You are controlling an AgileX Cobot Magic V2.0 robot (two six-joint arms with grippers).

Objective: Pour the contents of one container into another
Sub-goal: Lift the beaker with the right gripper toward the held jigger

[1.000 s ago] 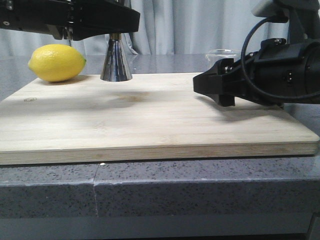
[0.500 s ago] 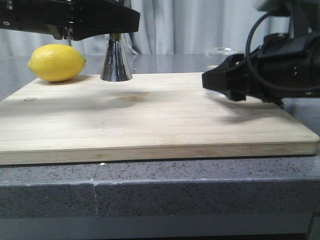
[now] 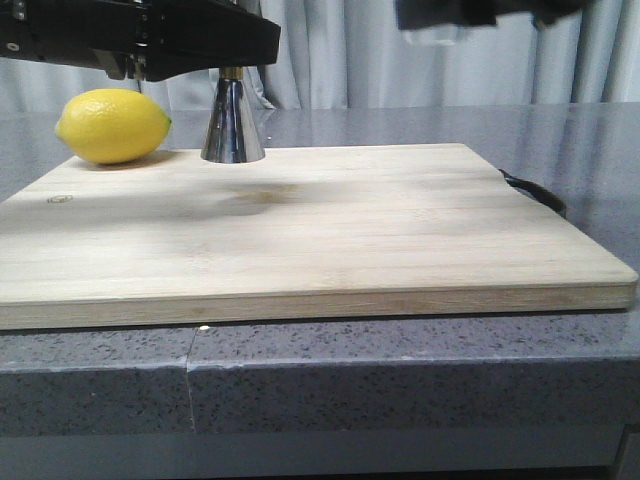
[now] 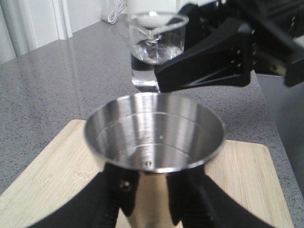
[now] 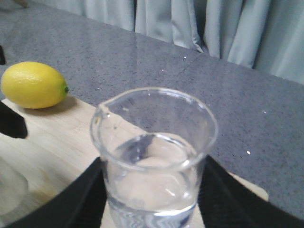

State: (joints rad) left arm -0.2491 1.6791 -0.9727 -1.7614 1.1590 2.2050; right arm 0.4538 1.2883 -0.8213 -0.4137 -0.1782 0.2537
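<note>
- Right gripper (image 5: pixel 152 209) now up at the top edge of the front view, mostly out of frame; a second ago it sat low beside the cutting board (image 3: pixel 300 230), so the lift is under way.
- Its fingers (image 5: pixel 90 190) grip the glass beaker (image 5: pixel 154 152) on both sides; beaker upright between them, clear liquid in the lower part (level still flat, no tilt yet).
- Left gripper (image 4: pixel 149 199) unchanged: fingers (image 4: pixel 114 190) closed around the steel jigger (image 4: pixel 154 130), holding it upright above the board, open cup above the fingers.
- In the left wrist view the beaker hangs beyond the jigger's far rim, higher than it, not touching.
- Jigger bowl looks empty, so the pour is not started; next comes carrying the lip over the cup and tipping.
- Lemon (image 3: pixel 113 125) sits just beside the jigger on the board, not involved.
- Worktop (image 3: pixel 400 360) under the board.
</note>
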